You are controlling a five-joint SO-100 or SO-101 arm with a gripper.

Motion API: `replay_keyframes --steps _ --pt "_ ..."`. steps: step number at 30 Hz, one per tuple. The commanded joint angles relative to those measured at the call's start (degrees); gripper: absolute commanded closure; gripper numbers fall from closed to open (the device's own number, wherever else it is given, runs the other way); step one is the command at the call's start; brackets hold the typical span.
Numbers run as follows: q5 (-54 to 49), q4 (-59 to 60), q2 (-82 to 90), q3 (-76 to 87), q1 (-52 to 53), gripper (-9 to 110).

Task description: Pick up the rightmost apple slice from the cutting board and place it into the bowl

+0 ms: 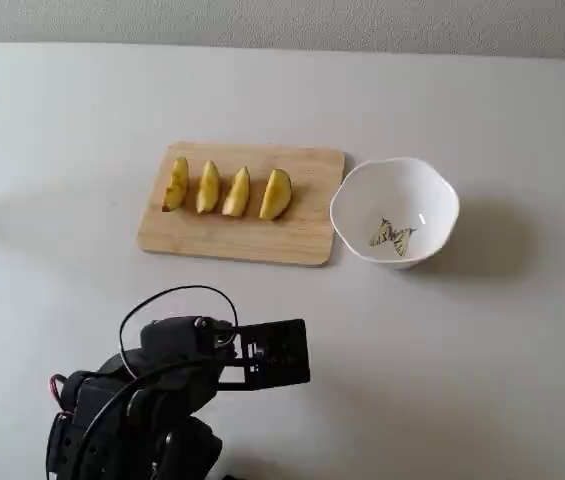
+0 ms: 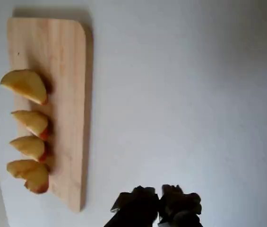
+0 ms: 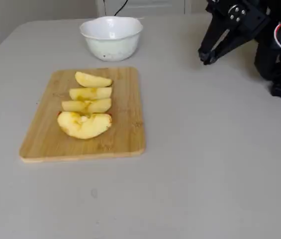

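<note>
Grey tabletop (image 1: 482,350) | cutting board (image 1: 232,240) beside bowl (image 1: 394,210) | gripper (image 3: 209,59) clenched, empty, well short of board | rightmost apple slice (image 1: 275,194) at row's bowl end, lying ahead, long axis crosswise to row

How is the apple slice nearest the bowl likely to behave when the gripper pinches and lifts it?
The rightmost apple slice is a small wedge, so probably light and stiff. Its cut flesh looks moist and may slip between the fingers. It seems to stand on its curved red skin on the cutting board, so a nudge could tip it onto the neighbouring slice. The gripper hangs well short of the board.
</note>
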Motion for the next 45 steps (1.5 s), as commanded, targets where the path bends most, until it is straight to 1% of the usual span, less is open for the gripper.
replay_keyframes --steps 1,4,7,9,11,13,14,15,17,19,22,25,27,30,34,42,45 --pt "-2.3 0.0 0.2 1.8 -2.5 101" --pt "-3.3 0.0 0.2 1.8 -3.2 101" --pt "-11.5 -0.8 0.3 2.1 -5.8 101" --pt "-15.4 -1.4 0.3 2.0 -5.6 101" --pt "-24.0 -3.7 0.3 1.8 -3.7 101" --pt "-26.5 -5.4 0.3 0.8 -1.2 96" --pt "-30.1 -5.6 0.3 -0.3 -1.3 94" --pt "-34.4 -4.0 0.3 -2.1 -1.5 89" --pt "-41.3 -3.3 -1.0 -6.0 -3.3 84" --pt "-46.4 -5.4 -9.3 -11.7 -4.0 81" --pt "-51.5 -7.8 -31.5 -26.1 -2.5 79" --pt "-54.8 -7.6 -49.3 -41.4 -1.2 72" --pt "-55.8 -6.9 -59.4 -50.4 -0.9 69" --pt "-56.6 -5.2 -73.1 -62.3 -0.4 61" --pt "-58.3 -5.1 -86.8 -72.9 0.8 57" --pt "-60.1 -5.0 -108.8 -92.4 3.7 54" --pt "-60.6 -1.8 -117.6 -102.7 4.5 54"
